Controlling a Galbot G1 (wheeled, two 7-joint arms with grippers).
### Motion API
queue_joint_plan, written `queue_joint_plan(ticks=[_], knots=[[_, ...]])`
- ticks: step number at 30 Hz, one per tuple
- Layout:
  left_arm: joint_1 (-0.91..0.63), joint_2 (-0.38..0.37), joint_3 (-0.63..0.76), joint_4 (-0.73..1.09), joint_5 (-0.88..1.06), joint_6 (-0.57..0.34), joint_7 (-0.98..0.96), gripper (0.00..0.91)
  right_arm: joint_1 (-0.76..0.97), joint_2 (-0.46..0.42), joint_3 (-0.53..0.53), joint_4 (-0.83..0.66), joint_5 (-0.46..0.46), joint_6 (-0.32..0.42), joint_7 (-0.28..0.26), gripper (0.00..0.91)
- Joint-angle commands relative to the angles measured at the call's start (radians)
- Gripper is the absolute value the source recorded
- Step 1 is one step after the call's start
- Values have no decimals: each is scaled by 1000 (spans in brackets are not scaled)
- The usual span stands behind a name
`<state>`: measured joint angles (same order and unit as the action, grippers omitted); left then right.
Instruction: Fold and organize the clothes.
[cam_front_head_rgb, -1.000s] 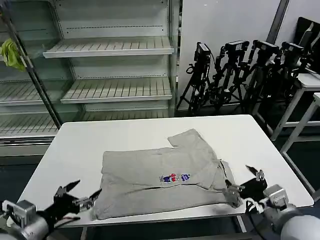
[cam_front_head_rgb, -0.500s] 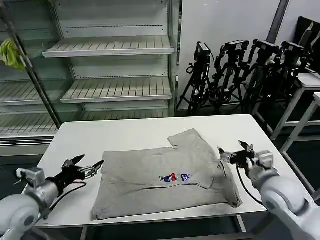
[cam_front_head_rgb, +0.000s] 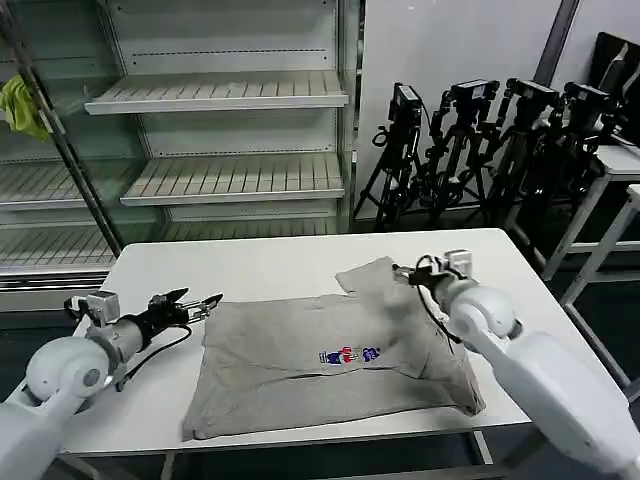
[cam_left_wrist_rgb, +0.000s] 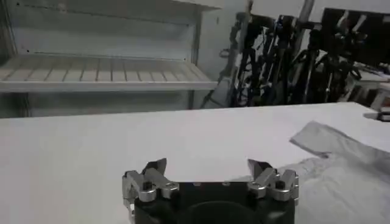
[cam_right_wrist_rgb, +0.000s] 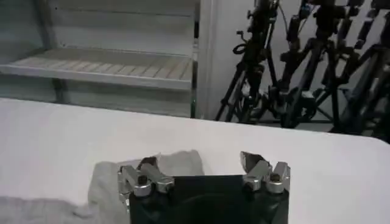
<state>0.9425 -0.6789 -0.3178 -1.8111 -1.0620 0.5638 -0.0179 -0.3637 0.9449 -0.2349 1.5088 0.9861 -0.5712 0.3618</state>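
Grey T-shirt (cam_front_head_rgb: 335, 360) lying flat on the white table (cam_front_head_rgb: 250, 270), partly folded, one sleeve (cam_front_head_rgb: 375, 275) pointing toward the far edge. Left gripper (cam_front_head_rgb: 205, 302) low over the table just beside the shirt's left edge, fingers spread, holding nothing. Right gripper (cam_front_head_rgb: 405, 272) at the sleeve's far tip, fingers also spread and empty.
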Motion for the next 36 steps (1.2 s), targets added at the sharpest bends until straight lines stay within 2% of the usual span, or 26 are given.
queue_joint_plan(ticks=[1, 10, 26, 36], knots=[[-128, -21, 127, 92, -3, 15, 0, 907, 145, 114, -107, -203, -26, -9, -20, 907], [-153, -60, 163, 138, 46, 14, 9, 907, 144, 129, -112, -255, -73, -8, -29, 907], [-85, -49, 154, 112, 107, 14, 20, 907, 88, 124, -102, -246, -112, -7, -35, 907], [-102, -54, 153, 165, 152, 12, 42, 907, 53, 138, -75, -246, -153, -6, -36, 907]])
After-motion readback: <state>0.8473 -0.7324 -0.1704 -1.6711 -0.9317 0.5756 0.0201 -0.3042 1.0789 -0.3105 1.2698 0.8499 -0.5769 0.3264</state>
